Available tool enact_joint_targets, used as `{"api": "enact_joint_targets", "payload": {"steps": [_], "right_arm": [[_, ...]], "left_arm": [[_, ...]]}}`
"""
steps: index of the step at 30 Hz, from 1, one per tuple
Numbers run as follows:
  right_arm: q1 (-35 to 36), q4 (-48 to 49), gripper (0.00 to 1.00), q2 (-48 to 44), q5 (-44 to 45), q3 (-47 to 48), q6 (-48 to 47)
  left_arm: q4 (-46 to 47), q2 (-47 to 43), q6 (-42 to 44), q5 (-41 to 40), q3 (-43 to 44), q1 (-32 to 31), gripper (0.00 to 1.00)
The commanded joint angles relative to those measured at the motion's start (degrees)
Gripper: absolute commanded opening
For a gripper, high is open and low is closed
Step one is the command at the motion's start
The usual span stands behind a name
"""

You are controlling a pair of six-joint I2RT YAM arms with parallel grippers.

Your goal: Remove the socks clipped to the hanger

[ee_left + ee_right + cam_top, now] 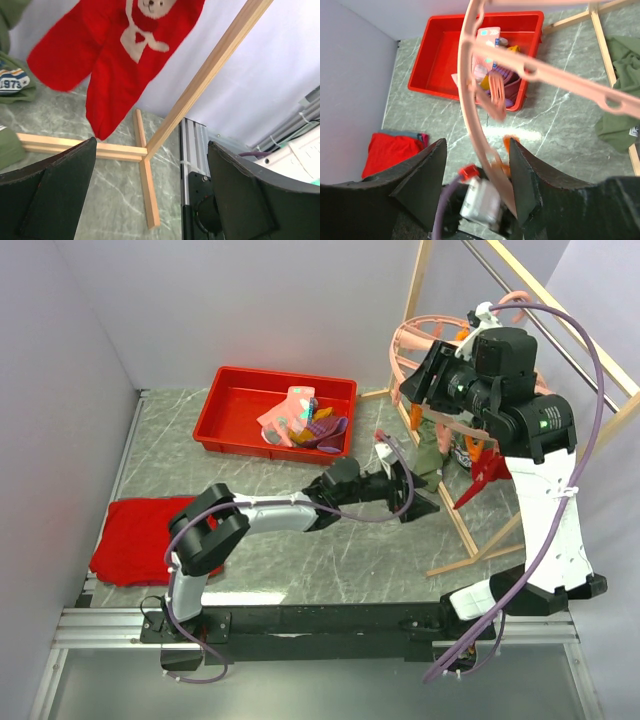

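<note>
The pink ring hanger [425, 345] hangs from the wooden-framed rail at the right. A red sock [484, 476] and an olive green sock [430, 456] still hang from it. My right gripper [415, 380] is raised and open, and the ring's rim [470, 100] passes between its jaws, close to the right finger [525, 175]. A pink clip [495, 92] and an orange clip [507, 144] dangle there. My left gripper [420, 498] is open and empty, low beside the frame, below the red sock [115, 55]. Pink-and-mint and purple socks [300, 418] lie in the red tray.
The red tray [225, 410] stands at the back centre. A flat red cloth [135, 530] lies at the left front. The wooden frame's foot [145, 185] and slanted post [210, 70] are right by my left gripper. The green sock also shows in the right wrist view [620, 100].
</note>
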Motion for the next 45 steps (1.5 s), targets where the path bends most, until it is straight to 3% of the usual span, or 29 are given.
{"api": "enact_joint_targets", "payload": {"steps": [1, 12, 25, 30, 41, 42, 45], "right_arm": [[-0.2, -0.4, 0.6, 0.6, -0.8, 2.6, -0.8], [-0.2, -1.8, 0.6, 4.5, -0.4, 5.9, -0.2], [-0.2, -3.1, 0.6, 9.2, -2.6, 12.4, 1.5], [-0.1, -2.3, 0.6, 9.3, -4.3, 12.0, 2.6], [-0.1, -3.6, 0.6, 7.5, -5.2, 11.3, 2.6], [-0.1, -3.7, 0.6, 6.9, -5.7, 11.1, 2.8], [-0.1, -3.9, 0.6, 5.7, -6.2, 10.1, 2.8]], "left_arm": [[0.8, 1.7, 0.8, -5.5, 3.7, -2.0, 0.97], [0.4, 0.8, -1.7, -7.0, 1.6, -2.5, 0.98], [-1.4, 3.9, -0.2, -5.5, 6.0, -3.9, 0.96], [-1.4, 5.7, 1.9, -8.4, 7.2, -5.4, 0.96], [-1.7, 21.1, -0.1, -12.8, 25.8, -6.6, 0.99], [-3.0, 22.3, -0.5, -13.1, 29.4, -6.5, 0.97], [-8.0, 26.3, -1.3, -12.8, 37.2, -6.5, 0.69]]}}
